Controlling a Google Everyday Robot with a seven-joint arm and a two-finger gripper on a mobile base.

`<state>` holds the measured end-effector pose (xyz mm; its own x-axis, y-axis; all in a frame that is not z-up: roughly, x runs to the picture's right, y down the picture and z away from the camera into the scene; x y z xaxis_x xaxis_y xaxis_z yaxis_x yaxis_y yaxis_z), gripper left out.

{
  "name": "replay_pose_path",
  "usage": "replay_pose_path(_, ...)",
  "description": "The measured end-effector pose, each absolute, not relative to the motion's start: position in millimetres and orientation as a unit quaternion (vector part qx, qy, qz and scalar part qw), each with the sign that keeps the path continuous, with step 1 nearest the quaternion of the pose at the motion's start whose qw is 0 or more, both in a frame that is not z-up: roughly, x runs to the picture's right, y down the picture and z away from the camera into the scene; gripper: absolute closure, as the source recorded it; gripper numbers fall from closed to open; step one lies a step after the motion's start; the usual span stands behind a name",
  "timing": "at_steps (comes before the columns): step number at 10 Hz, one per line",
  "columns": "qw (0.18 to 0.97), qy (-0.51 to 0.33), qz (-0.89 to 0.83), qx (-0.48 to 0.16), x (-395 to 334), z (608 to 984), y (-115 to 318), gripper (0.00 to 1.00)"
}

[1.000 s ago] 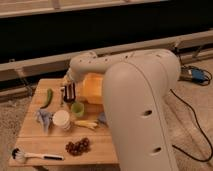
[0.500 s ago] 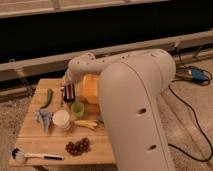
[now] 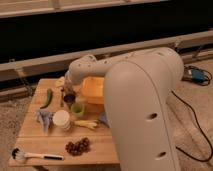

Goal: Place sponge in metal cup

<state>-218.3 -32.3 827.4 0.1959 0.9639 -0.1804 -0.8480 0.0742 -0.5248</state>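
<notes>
Comparing the camera view with the 2 earlier pictures, any change in the tool's opening across the last second could not be made out. The tool [image 3: 67, 91] hung at the far left part of the bench [image 3: 102, 150], right over the metal cup [image 3: 69, 98], just as it had a second before. Otherwise only the big white arm [image 3: 142, 105] in the foreground had shifted a little; the wrist end barely moved.

Whether the tool was wide, narrow or clamped on something could not be told. The sponge could not be made out either: no striped block lay in the open on the bench, so it was probably either in the tool or already down in the metal cup, hidden by the wrist.

The green cup [image 3: 77, 108] stood just beside the metal cup on the near side, with the white cup [image 3: 62, 120] nearer still. A yellow tub [image 3: 92, 90] sat to the right of the tool, partly behind the arm. A green pepper [image 3: 47, 97], a blue-grey cloth [image 3: 44, 119], grapes [image 3: 77, 146], a banana [image 3: 87, 124] and a brush [image 3: 30, 156] lay untouched.

Judging by the stillness over the metal cup, the task seemed to be at the drop itself. The close green cup was the main risk of a wrong landing.
</notes>
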Motion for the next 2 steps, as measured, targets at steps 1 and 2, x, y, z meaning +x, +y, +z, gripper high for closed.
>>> replay_pose_path(1, 0.725, -0.107, 0.625, -0.269, -217.5, 827.8, -32.4, 0.2)
replay_pose_path(2, 0.726, -0.108, 0.623, -0.27, -220.7, 827.0, -31.5, 0.2)
